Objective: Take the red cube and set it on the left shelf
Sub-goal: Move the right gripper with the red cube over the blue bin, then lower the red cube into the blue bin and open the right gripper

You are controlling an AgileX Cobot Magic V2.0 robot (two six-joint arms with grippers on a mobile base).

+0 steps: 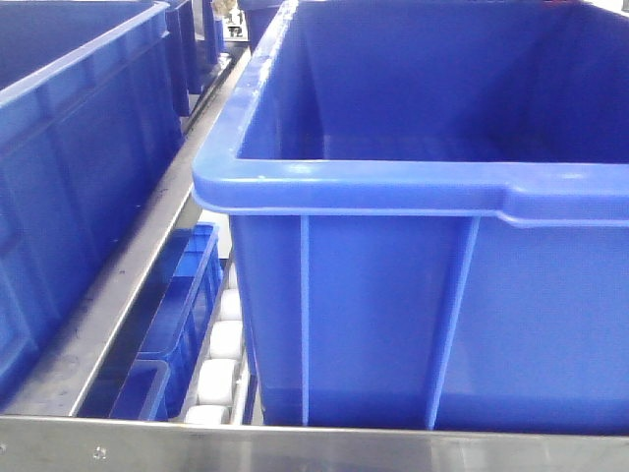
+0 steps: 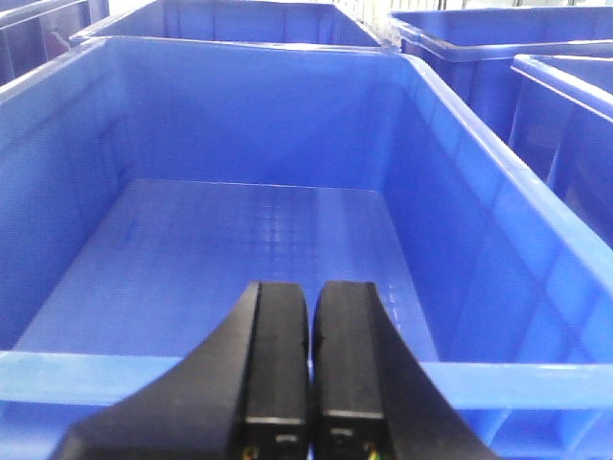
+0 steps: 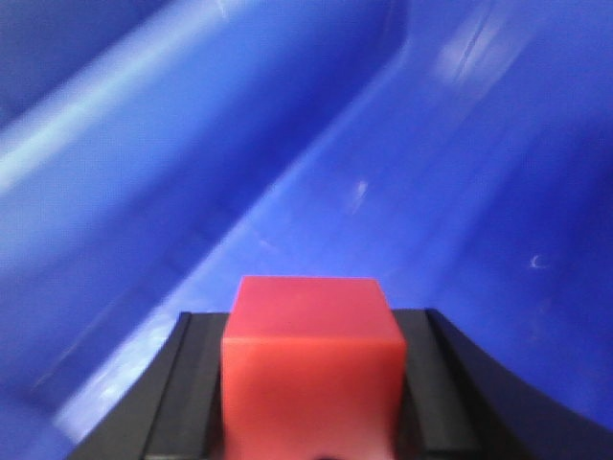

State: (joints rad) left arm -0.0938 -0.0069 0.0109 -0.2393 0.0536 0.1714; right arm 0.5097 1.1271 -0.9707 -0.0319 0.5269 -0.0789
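The red cube (image 3: 311, 374) sits clamped between the black fingers of my right gripper (image 3: 311, 321), which is shut on it. Blue crate wall and floor (image 3: 402, 172) fill the right wrist view behind the cube. My left gripper (image 2: 311, 287) is shut with nothing in it, hovering over the near rim of an empty blue crate (image 2: 259, 240). The left shelf shows in the front view as a steel front rail (image 1: 118, 444) with white rollers (image 1: 222, 339) behind it. Neither gripper appears in the front view.
A large blue crate (image 1: 442, 295) stands on the rollers at centre right, and another blue crate (image 1: 69, 147) is at left beyond a steel divider rail (image 1: 128, 285). A lower blue crate (image 1: 182, 305) shows beneath. More blue crates (image 2: 536, 86) line the left wrist view.
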